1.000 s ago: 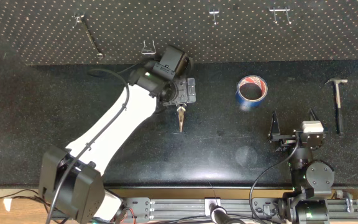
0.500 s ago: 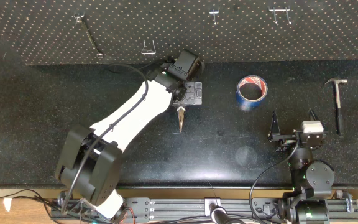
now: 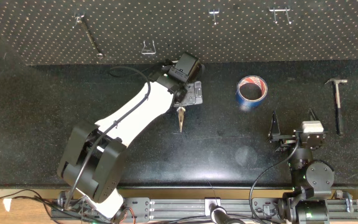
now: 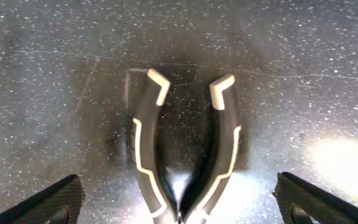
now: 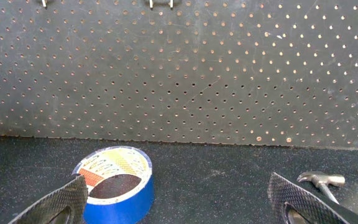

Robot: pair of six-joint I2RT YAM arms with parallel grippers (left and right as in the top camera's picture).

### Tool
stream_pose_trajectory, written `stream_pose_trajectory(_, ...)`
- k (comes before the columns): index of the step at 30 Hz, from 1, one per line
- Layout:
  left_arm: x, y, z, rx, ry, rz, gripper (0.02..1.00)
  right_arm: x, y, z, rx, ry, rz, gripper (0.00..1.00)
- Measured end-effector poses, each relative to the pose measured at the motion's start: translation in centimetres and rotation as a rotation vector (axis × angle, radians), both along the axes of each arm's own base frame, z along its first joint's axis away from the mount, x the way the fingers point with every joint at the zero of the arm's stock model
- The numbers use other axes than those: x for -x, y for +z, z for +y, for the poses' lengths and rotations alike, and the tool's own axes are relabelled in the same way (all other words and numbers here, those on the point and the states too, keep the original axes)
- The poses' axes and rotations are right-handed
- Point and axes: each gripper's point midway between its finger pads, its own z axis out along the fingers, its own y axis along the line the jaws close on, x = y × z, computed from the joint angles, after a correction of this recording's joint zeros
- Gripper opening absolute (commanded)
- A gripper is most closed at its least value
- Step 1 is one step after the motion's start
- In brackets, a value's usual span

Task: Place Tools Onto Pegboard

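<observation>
Needle-nose pliers (image 3: 181,117) with dark handles edged in pale trim lie on the black table, tip toward the front edge. My left gripper (image 3: 189,93) hangs over their handle end. In the left wrist view it is open (image 4: 179,202), its fingers (image 4: 48,199) wide to either side of the two spread handles (image 4: 146,149) and not touching them. My right gripper (image 3: 293,124) stands open near the front right, holding nothing (image 5: 176,205). Along the back stands the pegboard (image 3: 241,37), with a wrench (image 3: 90,36) hanging at its left.
A blue tape roll (image 3: 252,91) (image 5: 114,180) lies right of the pliers, and a hammer (image 3: 337,106) (image 5: 319,180) lies at the far right. Bare hooks (image 3: 148,47) (image 3: 214,14) (image 3: 280,14) stick out of the pegboard.
My left arm swung to the right and its gripper shifted a little right above the pliers' handles. The pliers, tape, hammer and right arm kept still.
</observation>
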Motion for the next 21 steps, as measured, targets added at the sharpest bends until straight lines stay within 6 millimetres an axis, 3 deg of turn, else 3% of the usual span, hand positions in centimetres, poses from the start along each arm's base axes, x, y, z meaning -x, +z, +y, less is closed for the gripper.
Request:
stream_pose_trajectory(4,0.0,-0.4,0.9,-0.044,0.016,-0.014,0.996,0.0,0.0,0.0,0.000,0.000,0.000,0.941)
stream_pose_trajectory(19,-0.6,-2.4,-0.5,-0.032,-0.083,-0.054,0.996,0.0,0.0,0.0,0.000,0.000,0.000,0.941)
stream_pose_trajectory(21,-0.7,-2.3,-0.6,-0.027,-0.084,-0.056,0.934,0.0,0.0,0.0,0.000,0.000,0.000,0.941)
